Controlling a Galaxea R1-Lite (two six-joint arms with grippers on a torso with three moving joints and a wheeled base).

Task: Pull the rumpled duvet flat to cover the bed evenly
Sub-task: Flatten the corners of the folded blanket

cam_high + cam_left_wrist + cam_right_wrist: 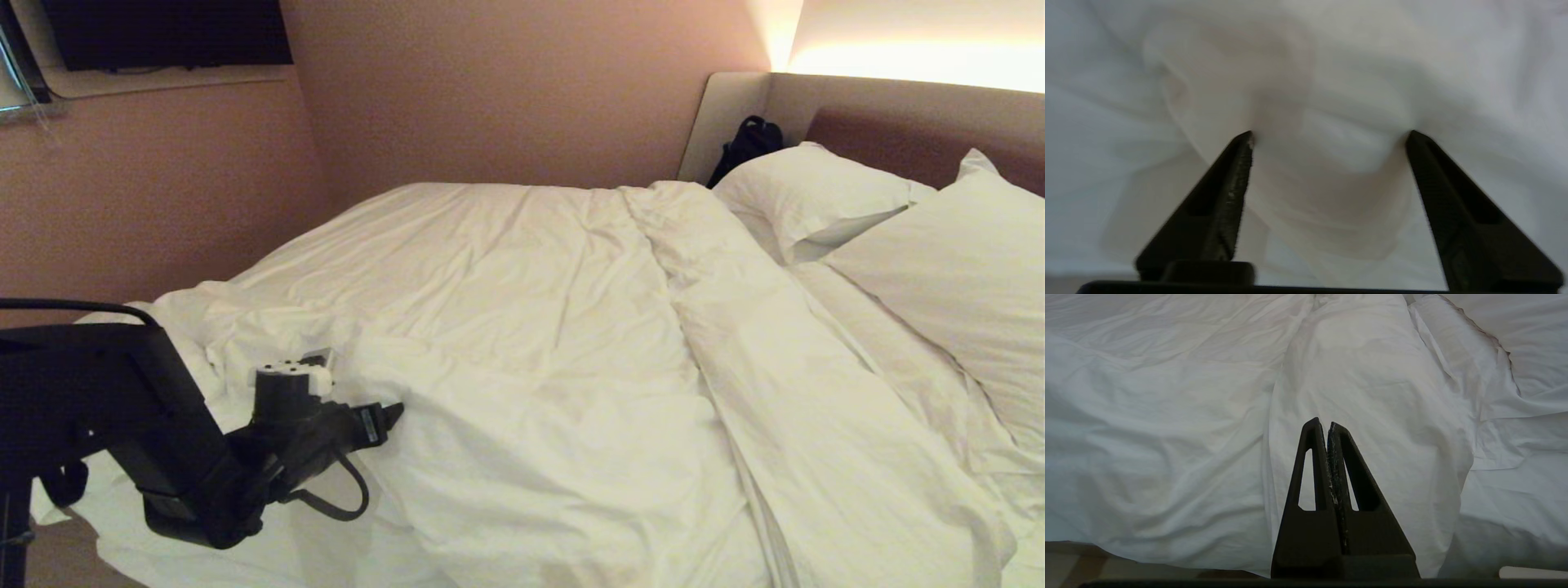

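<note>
From the head view, one duvet [506, 327] lies spread over most of the bed [922, 122], creased, with a thick fold running from the far side toward the near edge and a rumpled bunch at the near left corner. Two pillows [816, 196] lean side by side against the padded headboard, and one dark bag [747, 143] sits in the far corner beside them. One arm shows here, the left one, low at the left edge, its left end effector [384, 420] over the bunched corner of the duvet.

The left wrist view shows two fingers [1224, 196] spread wide apart, their tips against the white cloth, a soft hump of duvet lying loose between them and not pinched.

In the right wrist view the right end effector [1328, 424] has its two fingers pressed together on nothing, hanging above the duvet's long fold near the bed's near edge.
</note>
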